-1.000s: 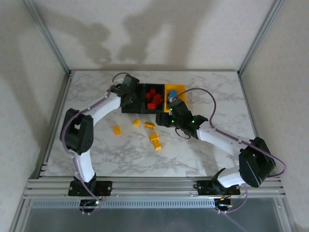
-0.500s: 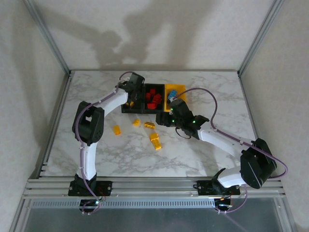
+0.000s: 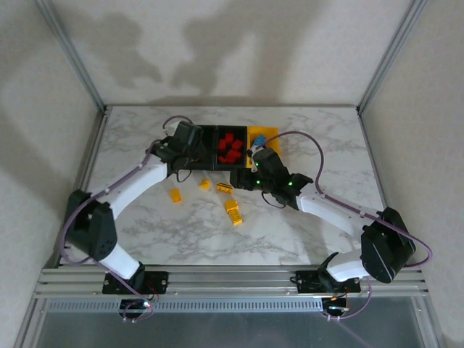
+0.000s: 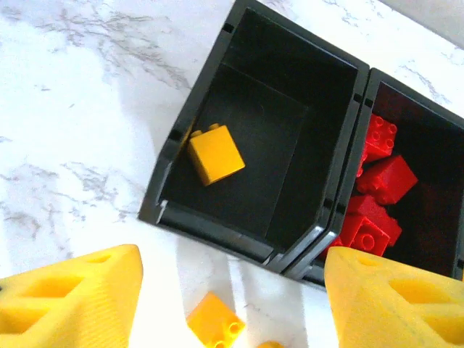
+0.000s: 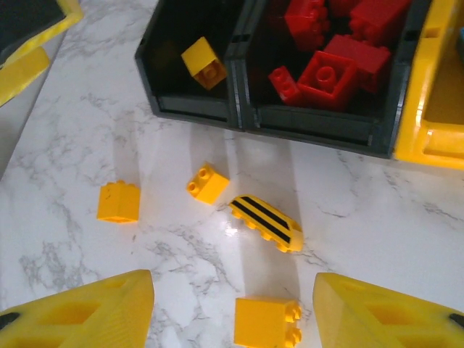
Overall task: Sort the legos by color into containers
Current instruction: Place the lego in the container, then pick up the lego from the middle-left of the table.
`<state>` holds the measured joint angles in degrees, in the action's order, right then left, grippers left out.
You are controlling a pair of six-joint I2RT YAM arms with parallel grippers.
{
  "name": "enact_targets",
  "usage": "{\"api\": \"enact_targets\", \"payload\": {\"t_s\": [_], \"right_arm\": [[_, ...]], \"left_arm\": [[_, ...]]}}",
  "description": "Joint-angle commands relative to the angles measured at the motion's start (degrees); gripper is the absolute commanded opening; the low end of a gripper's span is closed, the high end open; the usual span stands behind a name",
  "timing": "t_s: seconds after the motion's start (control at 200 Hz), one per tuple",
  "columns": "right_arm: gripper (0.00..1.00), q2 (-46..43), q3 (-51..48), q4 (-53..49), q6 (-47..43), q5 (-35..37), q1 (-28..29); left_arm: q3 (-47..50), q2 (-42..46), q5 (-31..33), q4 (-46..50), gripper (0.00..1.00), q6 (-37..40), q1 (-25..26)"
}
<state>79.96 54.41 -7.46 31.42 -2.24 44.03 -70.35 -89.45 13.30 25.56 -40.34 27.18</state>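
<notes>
Both arms crowd the near side of the bins point(image 3: 210, 165), so either one reaching could strike the other. The left gripper point(image 4: 232, 293) hangs wide and empty just near of the left black bin point(image 4: 210, 230), where one yellow brick point(image 4: 216, 154) lies. The right gripper point(image 5: 232, 308), also spread and empty, hovers over loose yellow bricks point(image 5: 118, 201) on the counter point(image 5: 362, 217). The striped piece point(image 5: 266, 222) lies close to a small brick point(image 5: 206, 181), so a pinch there may shove its neighbour. Red bricks point(image 5: 326, 72) fill the middle bin point(image 5: 312, 129).

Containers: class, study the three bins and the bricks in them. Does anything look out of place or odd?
Nothing is spilled or damaged. Nothing is out of place: the lone yellow brick lies in the left black bin, turned askew to its walls, and the yellow bin holds the blue bricks. The red bricks share the middle bin.
</notes>
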Motion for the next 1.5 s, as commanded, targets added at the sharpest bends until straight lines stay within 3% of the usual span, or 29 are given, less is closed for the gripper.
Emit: {"api": "enact_targets", "payload": {"t_s": [0.0,0.33,0.741,0.831,1.011,1.146,1.492], "right_arm": [[0.60,0.63,0.09,2.74,-2.05,-2.21,1.56],[0.59,2.55,0.95,3.51,-2.85,-2.59,3.91],[0.58,2.70,1.22,2.73,-2.26,-1.85,4.48],[0.57,2.50,0.96,2.63,-2.03,-1.53,4.57],[0.57,2.71,1.47,2.03,-2.32,-0.79,4.56],[0.57,2.66,1.71,1.41,-2.50,0.00,4.57],[0.57,1.29,0.98,1.31,-2.09,1.18,4.42]], "left_arm": [[6.68,4.08,-0.84,1.68,0.68,-0.69,-0.33],[24.64,11.49,-2.26,-0.14,0.72,-3.23,-1.67],[30.27,5.94,-1.65,-8.84,0.67,-1.38,-2.88],[29.97,4.95,-1.34,-9.64,0.63,-0.90,-3.17],[29.22,2.36,-2.02,-10.41,0.40,0.02,-3.54],[28.20,2.21,-3.08,-10.24,0.31,0.01,-3.60],[21.01,3.54,-3.88,-6.38,0.29,0.79,-3.10]]}}
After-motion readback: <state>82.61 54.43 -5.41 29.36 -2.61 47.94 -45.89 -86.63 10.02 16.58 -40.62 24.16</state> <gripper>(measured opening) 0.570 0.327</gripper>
